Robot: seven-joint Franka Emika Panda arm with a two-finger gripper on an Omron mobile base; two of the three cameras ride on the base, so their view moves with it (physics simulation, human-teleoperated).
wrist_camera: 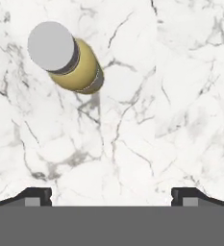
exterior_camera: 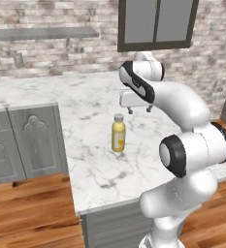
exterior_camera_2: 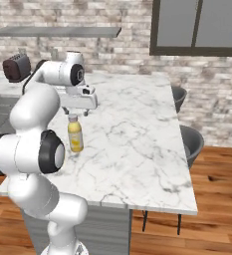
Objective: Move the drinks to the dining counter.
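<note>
White, grey-veined marble is making up the broad surface (exterior_camera: 100,160) that is jutting out over a grey panelled base, and the small yellow bottle (exterior_camera: 118,133) is standing upright on it, toward the side nearest the grey cabinets (exterior_camera: 22,145). Its pale grey cap (wrist_camera: 51,45) is facing up at the hand camera, and in the hand view the bottle is sitting in the upper left, off to one side of the line between the fingertips (wrist_camera: 36,196).

The tool (exterior_camera: 139,110) is hanging above the marble with its jaws spread wide and nothing between them. It is hovering higher than the bottle's cap and a little beyond it, apart from the bottle and not touching it. In the right base view the tool (exterior_camera_2: 76,114) is sitting just above and beside the cap, with the white arm (exterior_camera_2: 35,129) curving up in front on the left.

A dark toaster (exterior_camera_2: 16,67) is resting on the far worktop at the left of the right base view, under a grey wall shelf (exterior_camera_2: 58,31). Two dark stools (exterior_camera_2: 189,142) are standing along the right edge of the surface, over a wooden floor (exterior_camera: 27,208). Behind everything a pale brick wall (exterior_camera: 61,14) is carrying a dark-framed window (exterior_camera: 155,22).
</note>
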